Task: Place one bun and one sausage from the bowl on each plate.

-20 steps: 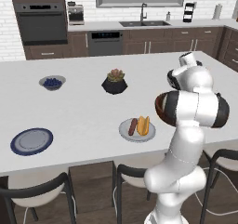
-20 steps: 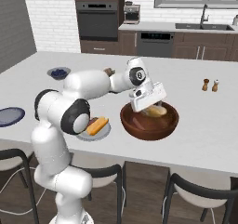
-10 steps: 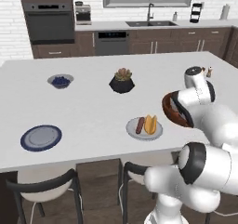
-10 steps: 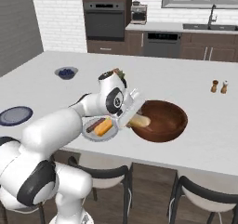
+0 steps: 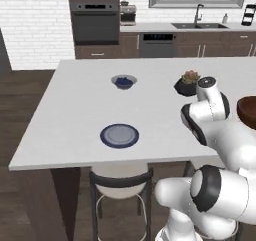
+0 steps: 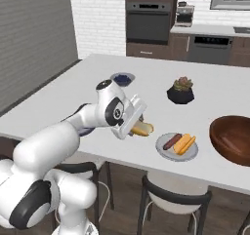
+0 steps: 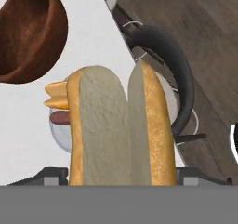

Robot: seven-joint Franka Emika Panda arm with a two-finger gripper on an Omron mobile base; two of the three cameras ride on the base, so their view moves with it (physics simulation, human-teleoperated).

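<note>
My gripper (image 6: 137, 127) is shut on a yellow-orange bun (image 6: 141, 128) and holds it just above the counter, left of the light grey plate (image 6: 163, 151). In the hand view this bun (image 7: 122, 130) stands large, split side toward the camera. On the grey plate lie a reddish-brown sausage (image 6: 172, 142) and the other bun (image 6: 184, 144), side by side. The dark reddish-brown bowl (image 6: 233, 139) sits to the right of that plate, and its inside (image 7: 29, 32) looks bare where I can see it. The blue-rimmed plate (image 5: 119, 135) lies bare near the front edge. The second sausage is hidden.
A small grey bowl of blue berries (image 6: 122, 78) and a black plant pot (image 6: 180, 90) stand further back on the island. A dark stool (image 7: 174, 74) is below the counter edge. Ovens and cabinets line the far wall.
The whole scene has shifted right as the base drove left. The gripper came out of the bowl with a bun and carried it left past the grey plate.
</note>
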